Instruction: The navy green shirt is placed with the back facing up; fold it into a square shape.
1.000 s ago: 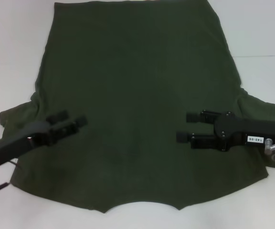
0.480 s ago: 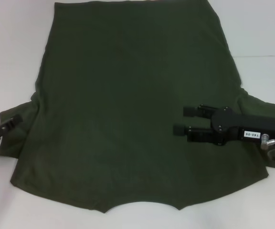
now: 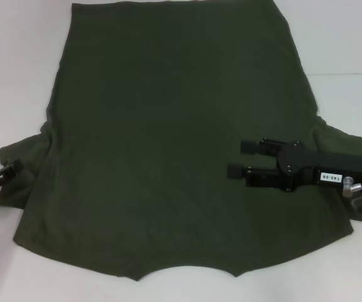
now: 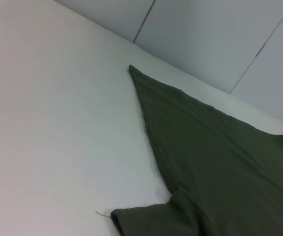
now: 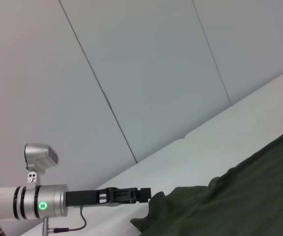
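Head view showed the navy green shirt (image 3: 181,145) spread flat on the white worktop (image 3: 17,63), plain side up, its collar edge nearest me and its hem at the far side, a short sleeve sticking out on either side. My right end effector (image 3: 244,158) hovered over the right part of the shirt near that sleeve, pointing toward the middle, its two fingers (image 3: 251,146) standing apart with nothing between them. My left end effector (image 3: 8,168) sat at the picture's left edge, its tip over the left sleeve; I could not tell whether its fingers were apart or together. My left wrist view took in the shirt's left edge and sleeve on the worktop. My right wrist view caught my left end effector (image 5: 142,194) across the shirt by the sleeve.
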### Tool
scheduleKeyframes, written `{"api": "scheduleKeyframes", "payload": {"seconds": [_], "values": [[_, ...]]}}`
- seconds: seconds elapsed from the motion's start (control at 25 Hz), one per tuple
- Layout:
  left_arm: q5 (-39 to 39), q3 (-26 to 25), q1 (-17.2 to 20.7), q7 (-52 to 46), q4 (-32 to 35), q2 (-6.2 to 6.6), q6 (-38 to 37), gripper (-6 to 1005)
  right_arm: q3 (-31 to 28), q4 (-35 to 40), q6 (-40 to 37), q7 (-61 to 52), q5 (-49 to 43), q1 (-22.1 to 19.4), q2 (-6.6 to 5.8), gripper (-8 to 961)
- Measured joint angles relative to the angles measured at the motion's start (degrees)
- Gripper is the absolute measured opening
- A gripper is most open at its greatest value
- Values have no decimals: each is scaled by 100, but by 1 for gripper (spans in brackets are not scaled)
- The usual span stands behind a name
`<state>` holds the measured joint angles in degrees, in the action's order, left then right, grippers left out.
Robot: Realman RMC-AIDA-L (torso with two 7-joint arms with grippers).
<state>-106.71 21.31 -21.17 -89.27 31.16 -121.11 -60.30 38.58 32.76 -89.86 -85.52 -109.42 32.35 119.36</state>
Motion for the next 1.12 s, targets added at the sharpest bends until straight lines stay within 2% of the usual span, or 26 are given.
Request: {"api": "scheduleKeyframes", "payload": {"seconds": [0.16,0.48,0.92,1.12], "values": [[-2,63,-96,107,-85,-16,198,948,0,-10,-6,0,0,0,4,900],[-8,548,-118,113,-117,-18,238,921,0,-15,-22,0,69,-16,8,899],[-8,594,-102,106,-89,-25,194,883,0,-16,-4,0,71,-13,8,899],[-151,657,-82,-26,-62,23,173,866,0,-16,-17,0,76,-30,7,899]]}}
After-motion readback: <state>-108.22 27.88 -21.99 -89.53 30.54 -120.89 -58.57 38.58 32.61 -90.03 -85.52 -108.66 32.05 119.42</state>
